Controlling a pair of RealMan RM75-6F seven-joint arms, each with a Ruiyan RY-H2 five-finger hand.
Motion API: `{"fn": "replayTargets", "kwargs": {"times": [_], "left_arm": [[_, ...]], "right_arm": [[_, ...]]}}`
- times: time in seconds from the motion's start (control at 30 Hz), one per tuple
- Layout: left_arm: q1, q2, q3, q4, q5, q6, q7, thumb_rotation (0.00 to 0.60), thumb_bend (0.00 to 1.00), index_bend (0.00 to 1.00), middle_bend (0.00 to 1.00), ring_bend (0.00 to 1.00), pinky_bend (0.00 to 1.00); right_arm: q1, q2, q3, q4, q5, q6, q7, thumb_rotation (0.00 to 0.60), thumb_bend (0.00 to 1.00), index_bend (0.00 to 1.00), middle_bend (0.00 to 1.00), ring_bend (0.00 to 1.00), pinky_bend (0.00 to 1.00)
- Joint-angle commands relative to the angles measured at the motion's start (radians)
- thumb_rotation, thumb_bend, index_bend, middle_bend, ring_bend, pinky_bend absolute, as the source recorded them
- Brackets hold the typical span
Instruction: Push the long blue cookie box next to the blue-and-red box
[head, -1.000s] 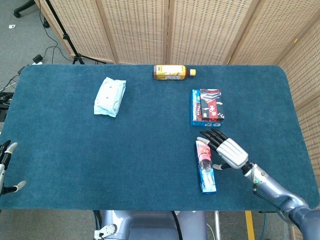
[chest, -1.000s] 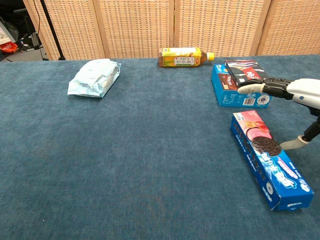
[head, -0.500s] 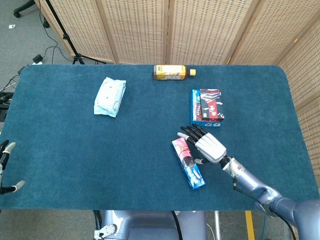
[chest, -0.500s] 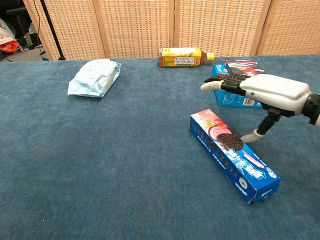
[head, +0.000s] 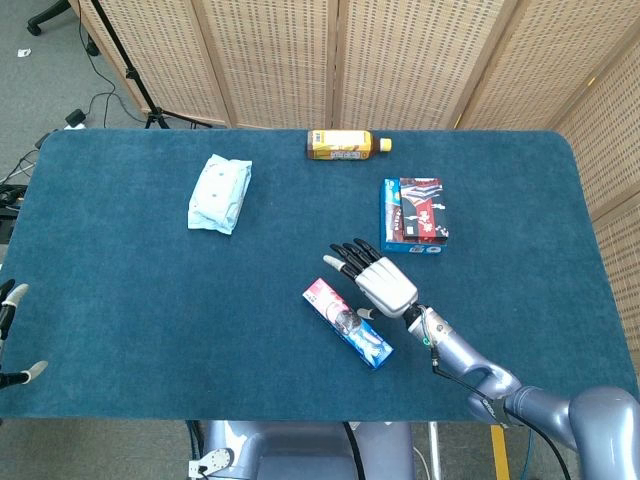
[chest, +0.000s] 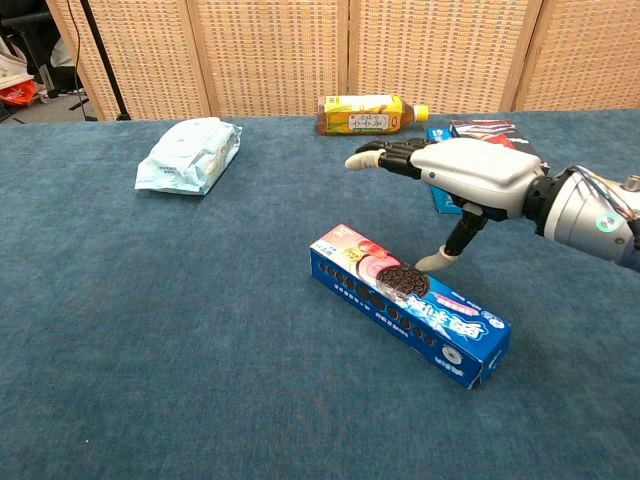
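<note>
Compared with one second ago, the long blue cookie box (head: 348, 323) lies further toward the left and is turned: it then lay nearly lengthwise below the blue-and-red box (head: 413, 215), whereas it now sits diagonally, its pink end toward the upper left and its other end toward the near table edge. The gap between the two boxes is wider than before. The right hand (head: 378, 283) has swept left with the box; its fingers (chest: 385, 157) are extended and slightly spread, held flat above the cloth, while the thumb tip (chest: 432, 261) points down at the box's far long side, touching or just beside it. The hand holds nothing.

At the left edge of the head view only a few fingertips of the left hand (head: 12, 330) show, apart and empty; the chest view does not show it.

The blue table (head: 130, 300) has open cloth to the left of the cookie box and between it and the blue-and-red box. The box's lower end lies near the front edge. The wipes packet (head: 220, 194) rests well apart at the upper left, and the yellow bottle (head: 342, 145) lies on its side at the far edge.
</note>
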Motion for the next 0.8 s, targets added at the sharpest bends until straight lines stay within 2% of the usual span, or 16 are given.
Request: {"fn": "replayTargets", "kwargs": {"times": [0.03,0.13,0.27,0.4,0.8], "left_arm": [[0.002,0.001,-0.001,0.001,0.0,0.003,-0.005,0.6,0.0,0.0,0.0,0.0,0.0],[0.002,0.002,-0.001,0.005,-0.002,0.002,-0.011,0.6,0.0,0.0,0.0,0.0,0.0],[-0.001,0.001,-0.001,0.004,-0.004,-0.005,-0.006,0.6,0.0,0.0,0.0,0.0,0.0],[-0.002,0.0,-0.002,0.001,-0.005,-0.006,0.001,0.6,0.0,0.0,0.0,0.0,0.0],[-0.004,-0.004,-0.003,-0.001,-0.012,-0.009,0.014,0.6,0.0,0.0,0.0,0.0,0.0]], "right_arm": [[0.011,0.012,0.023,-0.04,0.014,-0.001,-0.022,0.6,0.0,0.0,0.0,0.0,0.0],[0.006,0.064,0.03,-0.119,-0.003,0.038,-0.019,0.6,0.0,0.0,0.0,0.0,0.0],[-0.018,0.175,0.022,-0.287,-0.034,0.092,-0.001,0.6,0.0,0.0,0.0,0.0,0.0],[-0.046,0.258,-0.019,-0.42,-0.049,0.083,-0.079,0.6,0.0,0.0,0.0,0.0,0.0],[-0.132,0.29,-0.118,-0.596,0.007,0.015,-0.415,0.6,0.0,0.0,0.0,0.0,0.0]]}}
